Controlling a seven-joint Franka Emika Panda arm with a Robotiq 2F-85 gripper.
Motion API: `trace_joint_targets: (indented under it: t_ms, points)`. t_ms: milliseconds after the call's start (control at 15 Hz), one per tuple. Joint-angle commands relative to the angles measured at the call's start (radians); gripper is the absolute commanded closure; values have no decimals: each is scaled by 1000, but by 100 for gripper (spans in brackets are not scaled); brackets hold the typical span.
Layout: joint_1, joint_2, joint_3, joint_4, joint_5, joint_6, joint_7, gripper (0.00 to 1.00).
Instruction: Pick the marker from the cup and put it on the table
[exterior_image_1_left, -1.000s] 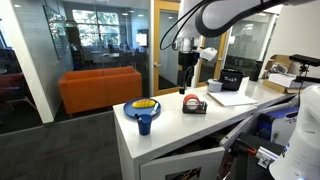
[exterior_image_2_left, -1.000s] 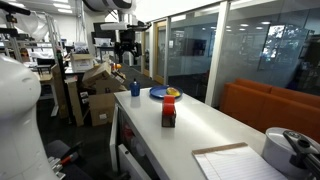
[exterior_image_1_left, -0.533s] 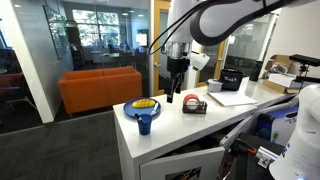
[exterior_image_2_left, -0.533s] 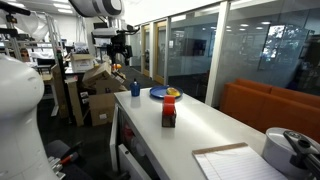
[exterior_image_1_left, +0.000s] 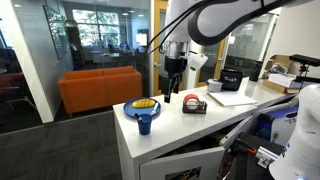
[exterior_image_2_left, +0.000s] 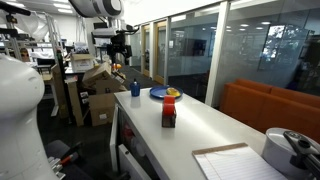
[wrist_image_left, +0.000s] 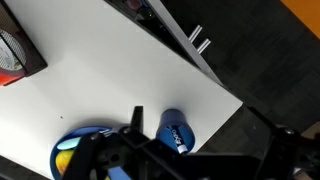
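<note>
The blue cup (exterior_image_1_left: 145, 122) stands near the end of the white table (exterior_image_1_left: 195, 128); it also shows in an exterior view (exterior_image_2_left: 135, 89). In the wrist view I look down into the cup (wrist_image_left: 168, 124), and the dark marker (wrist_image_left: 180, 138) with a white label lies inside it. My gripper (exterior_image_1_left: 173, 90) hangs above the table, up and to the side of the cup, also seen in an exterior view (exterior_image_2_left: 120, 63). In the wrist view its jaws (wrist_image_left: 200, 118) are spread wide and empty, with the cup between them but far below.
A blue plate (exterior_image_1_left: 145, 105) with a yellow item sits next to the cup. A red-and-black tape dispenser (exterior_image_1_left: 194, 104) stands further along the table. The table's edge and dark floor (wrist_image_left: 260, 60) are just beyond the cup. An orange sofa (exterior_image_1_left: 98, 88) stands behind.
Over the last second my arm has moved along the table towards the cup end. In the last half second it has hardly moved. The cup and marker have not moved.
</note>
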Motion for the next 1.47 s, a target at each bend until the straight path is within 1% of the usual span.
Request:
trace_joint_targets:
  t_ms: [0,133,267,467,933,1400]
  points:
    - [1,1,-1,2,0,-3,0,0]
    - [1,0,-1,2,0,-3,0,0]
    - [2,35,0,27,-10,8,-18,0]
    - [8,79,2,46,2,63,-41,0]
    - [22,236,-2,110,3,201,-59,0]
    - [28,310,-6,155,-14,292,-89,0]
